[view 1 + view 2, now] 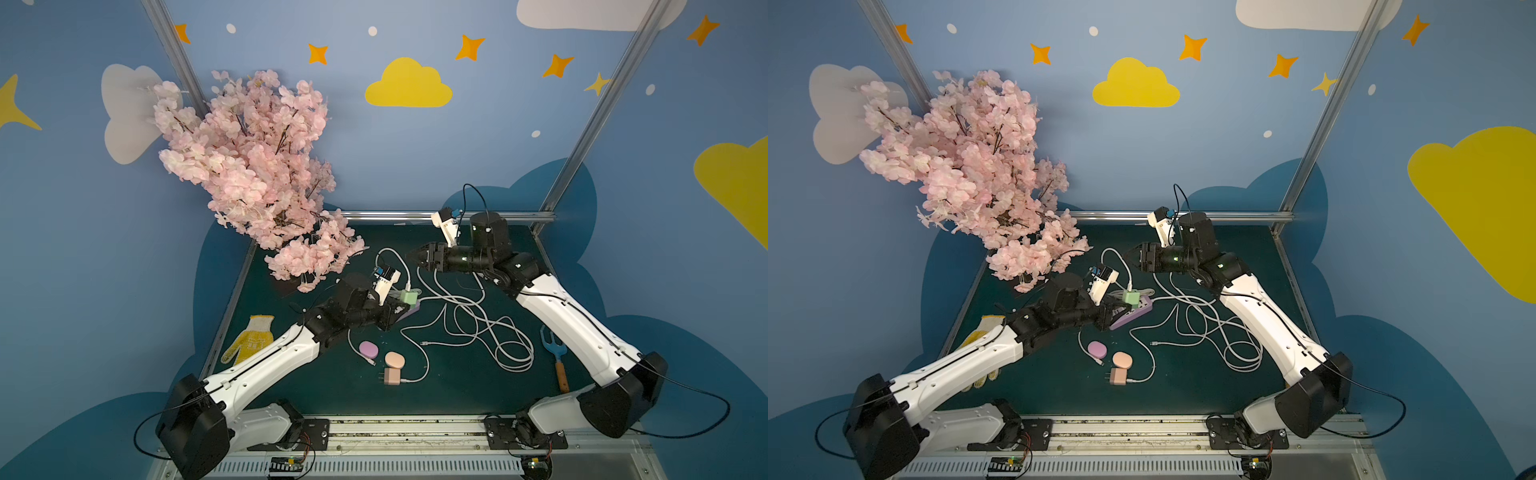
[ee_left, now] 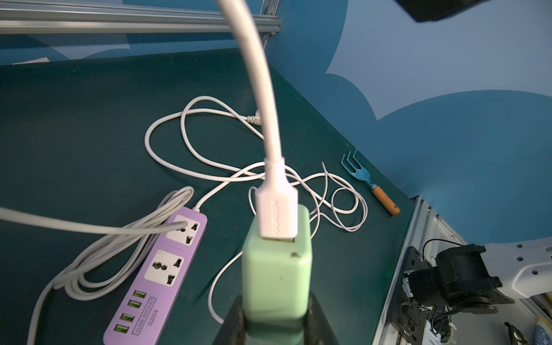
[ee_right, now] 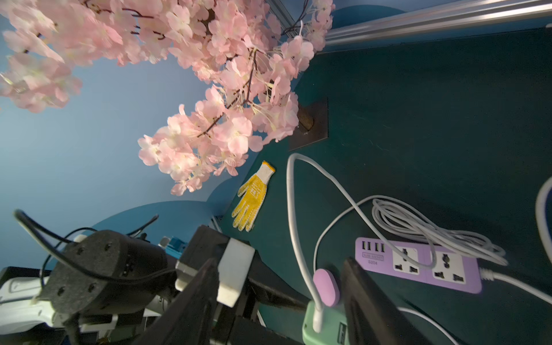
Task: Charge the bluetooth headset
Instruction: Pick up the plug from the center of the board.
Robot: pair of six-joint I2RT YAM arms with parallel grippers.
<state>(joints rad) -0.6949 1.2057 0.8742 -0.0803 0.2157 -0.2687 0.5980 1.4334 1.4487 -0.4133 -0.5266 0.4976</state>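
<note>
My left gripper (image 2: 276, 310) is shut on a mint-green charger block (image 2: 276, 268), held just above the purple power strip (image 2: 155, 277), and both show in a top view (image 1: 1131, 297). A white USB cable (image 2: 276, 203) is plugged into the block and arches upward. My right gripper (image 3: 280, 283) stands open with nothing between its jaws, hovering behind the block in both top views (image 1: 417, 255). A purple headset case (image 1: 368, 350) and a peach one (image 1: 394, 359) lie nearer the front, beside a pink charger block (image 1: 390, 376).
A tangle of white cables (image 1: 478, 320) covers the mat's right middle, with a loose plug end (image 1: 424, 343). The pink blossom tree (image 1: 257, 174) overhangs the back left. A yellow glove (image 1: 249, 338) lies at the left edge, a small garden fork (image 1: 555, 353) at the right.
</note>
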